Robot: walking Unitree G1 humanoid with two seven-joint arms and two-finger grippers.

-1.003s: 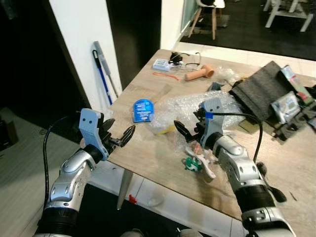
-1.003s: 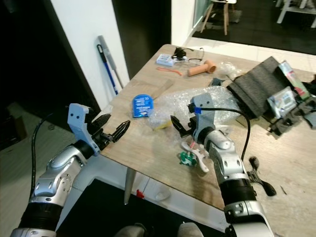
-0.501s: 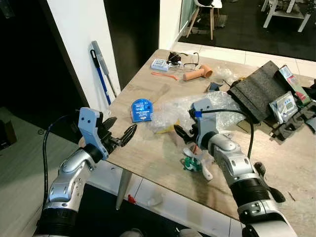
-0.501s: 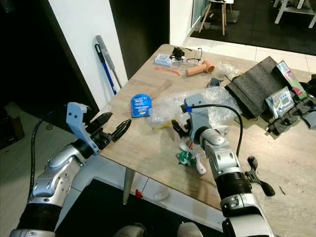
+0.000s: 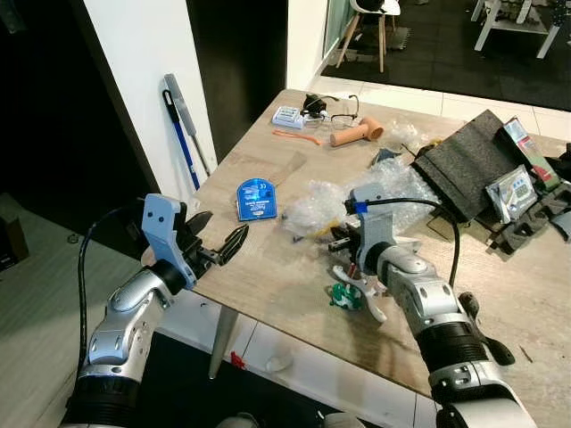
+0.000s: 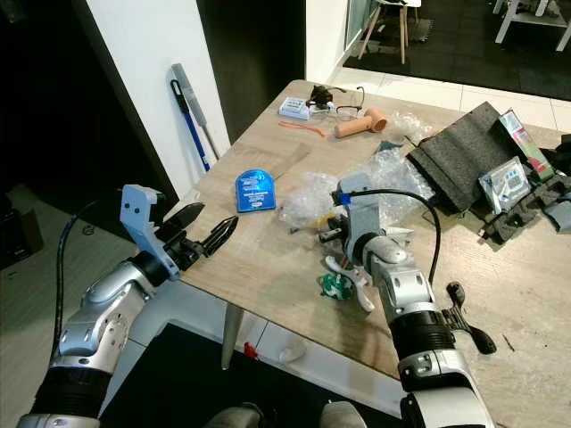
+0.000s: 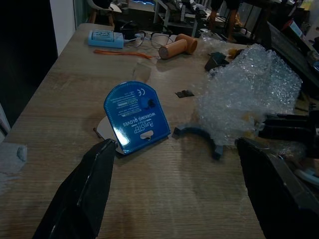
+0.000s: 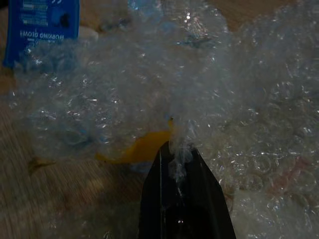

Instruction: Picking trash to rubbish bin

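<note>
My right gripper (image 8: 174,159) is pinched tight on crinkly clear bubble wrap (image 5: 375,192) mid-frame; left gripper (image 5: 217,248) hangs spread wide, lower left.

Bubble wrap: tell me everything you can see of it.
The bubble wrap is a clear, crumpled plastic sheet bunched in a loose heap in the middle of the wooden table, right of the blue packet. Something yellow shows under it. The right gripper has its fingers shut on one edge. The left gripper hangs open by the table's edge.
</note>
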